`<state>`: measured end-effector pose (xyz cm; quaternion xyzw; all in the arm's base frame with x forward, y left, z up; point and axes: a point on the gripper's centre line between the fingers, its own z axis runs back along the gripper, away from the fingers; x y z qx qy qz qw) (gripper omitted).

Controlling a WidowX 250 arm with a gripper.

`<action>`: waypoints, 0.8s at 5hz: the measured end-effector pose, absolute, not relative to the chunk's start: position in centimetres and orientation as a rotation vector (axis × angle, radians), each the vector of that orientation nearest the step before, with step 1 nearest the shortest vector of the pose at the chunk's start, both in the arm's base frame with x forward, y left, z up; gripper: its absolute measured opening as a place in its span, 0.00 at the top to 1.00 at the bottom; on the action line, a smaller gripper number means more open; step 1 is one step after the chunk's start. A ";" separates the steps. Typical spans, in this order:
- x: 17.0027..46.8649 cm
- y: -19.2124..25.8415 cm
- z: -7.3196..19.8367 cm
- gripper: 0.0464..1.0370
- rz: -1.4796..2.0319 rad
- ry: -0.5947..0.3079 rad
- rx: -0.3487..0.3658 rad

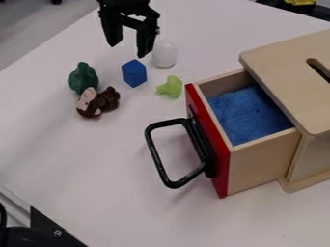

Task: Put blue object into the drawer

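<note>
Brown toy (pixel 108 99) beside dark-green toy (pixel 83 77); white ovoid (pixel 165 54); lime toy (pixel 171 87).

Hand (pixel 128 51) spread above blue block (pixel 134 73), red-fronted drawer (pixel 221 176) pulled out, blue lining (pixel 248 113) inside

Behind the drawer (pixel 207 140), the wooden box (pixel 283 62) and its slot (pixel 318 69) run off the right edge; the box's top covers the drawer's rear. Blue lining (pixel 248 113) hides the drawer's floor. Beyond the drawer, the top edge cuts off the pincer's (pixel 128 51) upper part and an unidentifiable yellow thing (pixel 299 2).
</note>
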<state>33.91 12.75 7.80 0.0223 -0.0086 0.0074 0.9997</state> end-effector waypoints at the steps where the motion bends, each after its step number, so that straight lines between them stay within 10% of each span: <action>1: 33.3 12.6 5.9 0.04 0.012 0.035 0.028; 4: 33.5 13.7 3.6 0.04 -0.164 0.028 0.109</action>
